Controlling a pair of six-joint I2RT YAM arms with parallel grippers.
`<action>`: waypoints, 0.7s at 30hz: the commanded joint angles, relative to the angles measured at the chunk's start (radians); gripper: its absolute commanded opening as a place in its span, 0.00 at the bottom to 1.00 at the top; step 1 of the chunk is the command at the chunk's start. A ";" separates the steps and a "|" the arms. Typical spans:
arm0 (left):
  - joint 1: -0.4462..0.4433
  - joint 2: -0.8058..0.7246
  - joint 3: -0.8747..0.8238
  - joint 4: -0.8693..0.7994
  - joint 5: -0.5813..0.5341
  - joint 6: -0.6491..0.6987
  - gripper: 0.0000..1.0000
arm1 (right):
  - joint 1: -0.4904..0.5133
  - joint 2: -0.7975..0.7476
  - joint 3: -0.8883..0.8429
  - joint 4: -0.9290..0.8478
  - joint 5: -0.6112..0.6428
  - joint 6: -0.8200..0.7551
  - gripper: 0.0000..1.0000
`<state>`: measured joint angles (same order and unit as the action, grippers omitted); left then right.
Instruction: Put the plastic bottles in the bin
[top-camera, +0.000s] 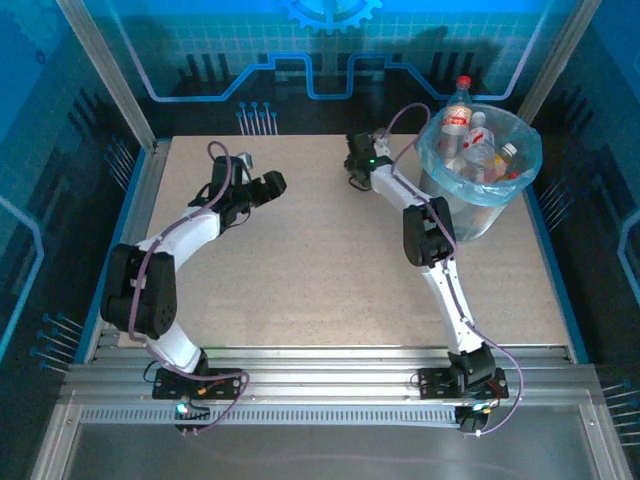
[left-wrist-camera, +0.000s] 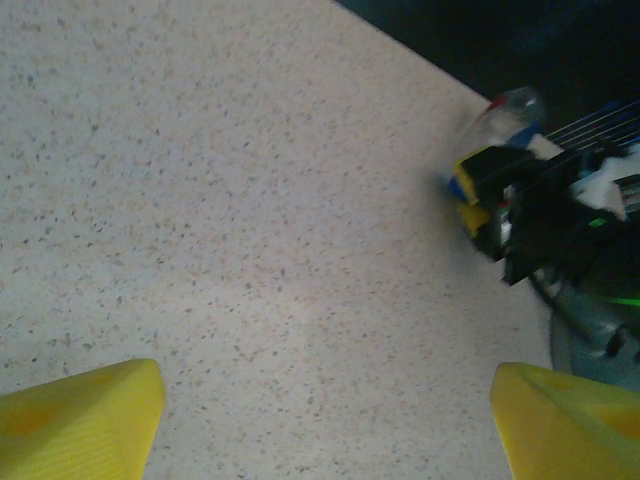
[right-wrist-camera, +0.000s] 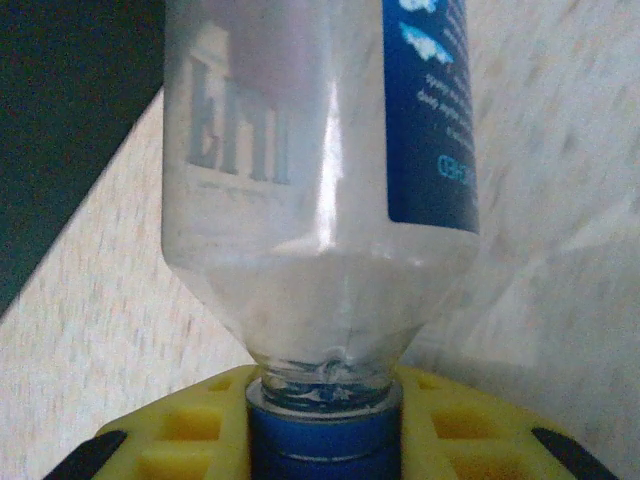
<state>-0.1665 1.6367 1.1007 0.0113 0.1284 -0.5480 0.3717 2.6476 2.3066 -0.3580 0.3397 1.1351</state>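
Observation:
My right gripper (right-wrist-camera: 325, 445) is shut on the blue cap of a clear plastic bottle (right-wrist-camera: 320, 200) with a blue label, its yellow fingers (right-wrist-camera: 180, 430) on either side of the neck. In the top view this gripper (top-camera: 356, 165) is just left of the bin (top-camera: 480, 218), low over the table. The left wrist view shows the same bottle (left-wrist-camera: 508, 112) beyond the right gripper (left-wrist-camera: 478, 195). Several other bottles (top-camera: 470, 145) fill the bin, one with a red cap standing tallest. My left gripper (top-camera: 274, 183) is open, with bare table between its yellow fingertips (left-wrist-camera: 85, 415).
The speckled beige table (top-camera: 320, 270) lies between the two arms. The bin, lined with a light-blue bag, stands at the back right corner near the frame post. Metal rails run along the near edge by the arm bases.

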 joint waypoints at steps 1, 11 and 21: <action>0.004 -0.089 -0.002 -0.049 0.002 0.011 0.87 | 0.052 -0.135 -0.114 0.087 -0.029 -0.062 0.14; 0.023 -0.275 -0.033 -0.135 0.018 -0.005 0.93 | 0.226 -0.433 -0.478 0.280 -0.140 -0.221 0.10; 0.043 -0.453 -0.100 -0.040 0.246 -0.206 0.96 | 0.348 -0.912 -0.988 0.543 -0.300 -0.383 0.07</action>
<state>-0.1268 1.2438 1.0386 -0.0917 0.2314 -0.6498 0.7105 1.9041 1.4467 0.0391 0.1116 0.8452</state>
